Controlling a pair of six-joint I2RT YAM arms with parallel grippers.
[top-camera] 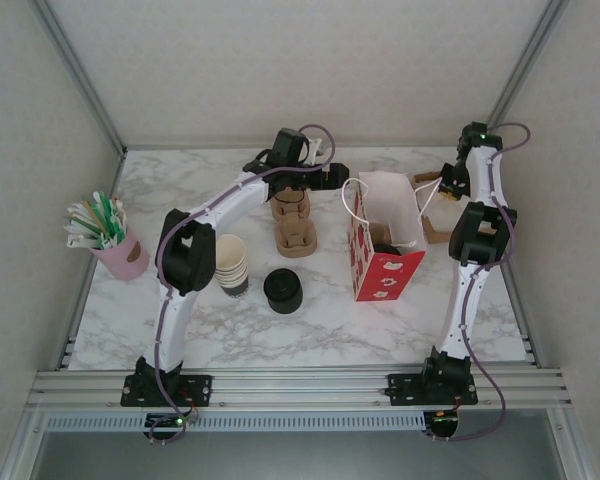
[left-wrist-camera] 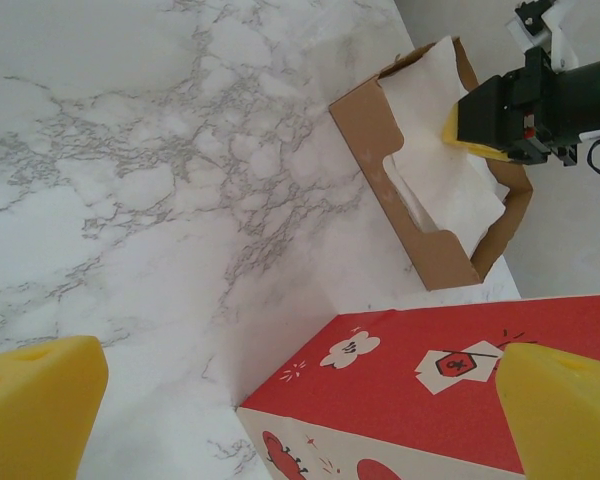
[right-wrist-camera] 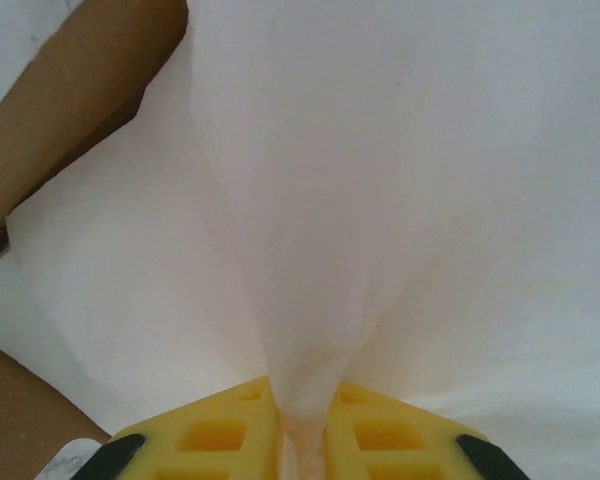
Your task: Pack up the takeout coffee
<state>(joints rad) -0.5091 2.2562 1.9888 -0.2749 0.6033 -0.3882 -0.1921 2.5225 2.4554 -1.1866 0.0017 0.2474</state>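
While the top view is being read, the takeout coffee (top-camera: 385, 247) is being taken, as a judgement, for the dark round shape sitting low inside the open red bag (top-camera: 380, 278). It is lying beside and below the left jaws and across from the right jaws, with little more than its lid being shown. The stack of bare black lids (top-camera: 283, 290) and the stack of lidless cups (top-camera: 232, 265) are being left on the surface (top-camera: 320, 330), well apart from both pairs of jaws.

From the left wrist, the left jaws are being held wide apart and empty above the bag's printed side. Beyond them, the right jaws are being seen at the brown napkin box (left-wrist-camera: 395, 190).

From the right wrist, the right jaws are being pressed together on a gathered fold of white napkin (right-wrist-camera: 310, 230), which is fanning out ahead of them.

The cup is being judged light, with a thin paper wall that gives under a squeeze and a smooth lid that could be popped off or slipped from. Hold is best being taken around the wall just under the lid rim, gently and upright, since the bag's soft sides are crowding any reach.
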